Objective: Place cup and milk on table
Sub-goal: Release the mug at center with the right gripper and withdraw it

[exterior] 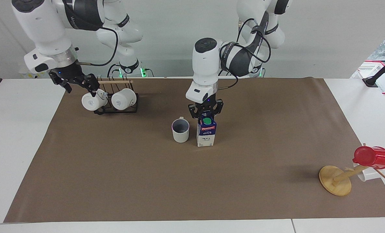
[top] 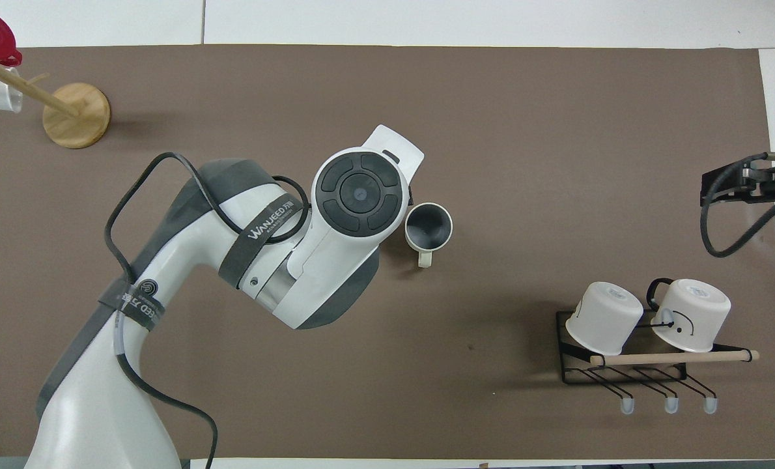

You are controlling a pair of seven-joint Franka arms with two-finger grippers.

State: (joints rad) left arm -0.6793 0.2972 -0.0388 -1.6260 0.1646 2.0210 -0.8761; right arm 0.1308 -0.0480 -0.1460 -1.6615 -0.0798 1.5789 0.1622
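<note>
The milk (exterior: 206, 133) stands upright on the brown sheet of the table (exterior: 192, 184), beside the cup (exterior: 180, 130). The cup is upright, its handle toward the robots, on the side toward the right arm's end. My left gripper (exterior: 205, 114) is straight above the carton, its fingers open on either side of the gable top. In the overhead view the left wrist hides the carton and the gripper; the cup (top: 428, 227) shows beside it. My right gripper (exterior: 79, 88) is open and empty, raised farther out than the mug rack (exterior: 116, 109).
The black wire rack (top: 622, 374) holds two white mugs (top: 604, 322) (top: 690, 314), bottoms showing, near the robots at the right arm's end. A wooden mug tree (exterior: 335, 181) with a red cup (exterior: 372, 157) stands at the left arm's end, farther out.
</note>
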